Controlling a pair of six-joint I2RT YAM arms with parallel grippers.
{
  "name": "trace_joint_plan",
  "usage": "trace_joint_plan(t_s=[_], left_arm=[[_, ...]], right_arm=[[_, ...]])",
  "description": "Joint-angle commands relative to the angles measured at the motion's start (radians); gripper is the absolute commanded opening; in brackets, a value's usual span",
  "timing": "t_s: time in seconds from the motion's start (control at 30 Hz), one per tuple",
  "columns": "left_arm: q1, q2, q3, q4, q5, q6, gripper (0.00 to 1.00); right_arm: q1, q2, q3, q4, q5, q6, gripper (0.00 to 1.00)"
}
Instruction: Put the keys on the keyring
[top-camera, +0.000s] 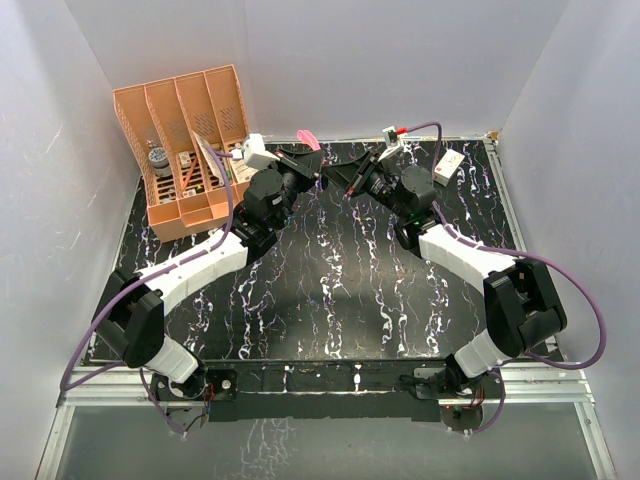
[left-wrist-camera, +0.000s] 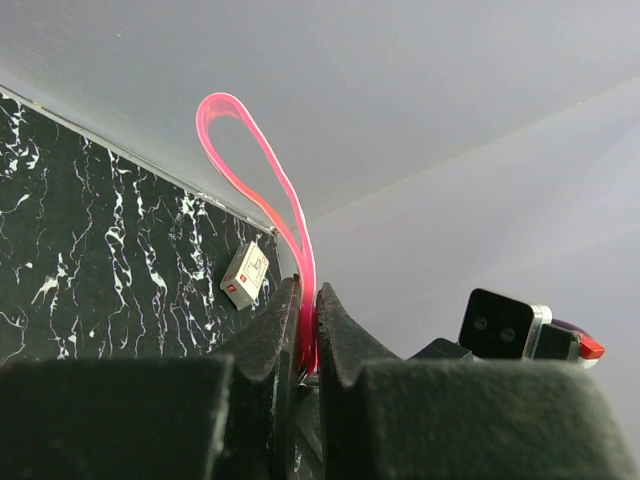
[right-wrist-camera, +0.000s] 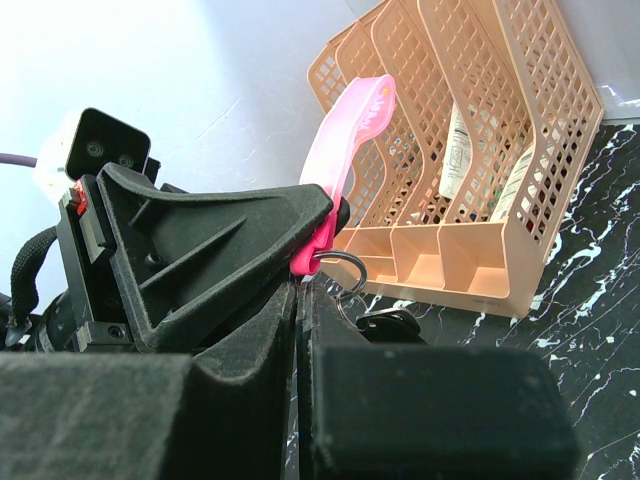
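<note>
Up at the far middle of the table (top-camera: 330, 300), left gripper (left-wrist-camera: 308, 300) is pinching the keyring (right-wrist-camera: 350, 130) by its lower end, pink loop standing straight up out of the jaws. Right gripper (right-wrist-camera: 302, 300) is pressed together right at that bottom end, nose to nose. Can't tell what, if anything, it's holding.

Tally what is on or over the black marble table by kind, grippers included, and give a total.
Black two-finger grippers: 2, the left gripper and the right gripper
Pink translucent strap loop: 1
Peach plastic mesh file organiser: 1
Small white box with a red mark: 1
Metal ring with a black key: 1
Total: 6
The organiser's contents are too hidden to count.
</note>
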Motion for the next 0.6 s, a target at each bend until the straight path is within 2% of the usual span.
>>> trace_joint_plan(t_s=[0.0, 0.57], left_arm=[[-0.007, -0.031, 0.024, 0.054, -0.012, 0.007, 0.0], [-0.007, -0.019, 0.044, 0.058, -0.012, 0.015, 0.0]], right_arm=[[-0.004, -0.019, 0.028, 0.035, 0.01, 0.004, 0.0], [-0.004, -0.023, 0.016, 0.041, 0.003, 0.032, 0.0]])
